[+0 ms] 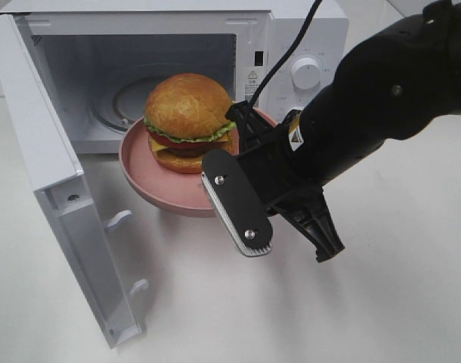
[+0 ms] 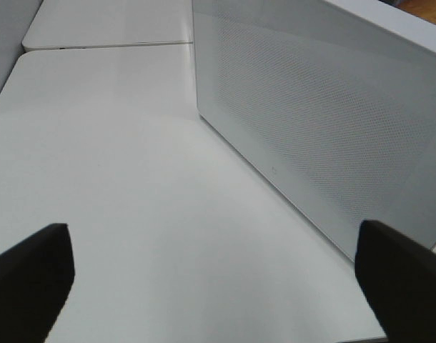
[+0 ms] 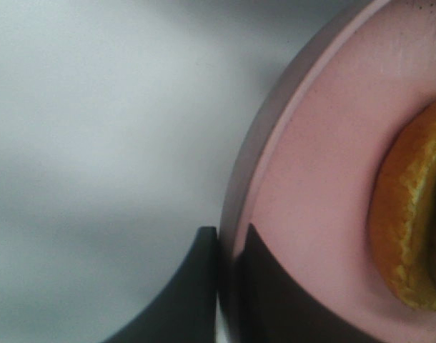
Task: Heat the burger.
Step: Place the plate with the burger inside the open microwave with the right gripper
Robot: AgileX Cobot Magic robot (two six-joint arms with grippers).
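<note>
Burger (image 1: 187, 121) sits upright, bun dome on top, with lettuce, a red slice, cheese and patty stacked beneath. It is round, so its only axis is the vertical stack, leaning a touch towards the counter's (image 1: 382, 302) left edge. It rides on the far half of a pink plate (image 1: 151, 185), right in front of the open oven mouth and short of the counter's far edge. The right gripper (image 3: 229, 239) is pinching the plate's right rim, one finger inside the lip and one outside, clamped tight. A shadow lies under the plate, which looks lifted clear. Behind it, the white microwave (image 1: 291, 45) stands along the far edge, its door (image 1: 57, 189) swung wide towards the left edge and the glass turntable (image 1: 121, 102) bare inside. The left gripper (image 2: 218, 279) hangs spread apart and empty over the counter beside the microwave's open, perforated door.
</note>
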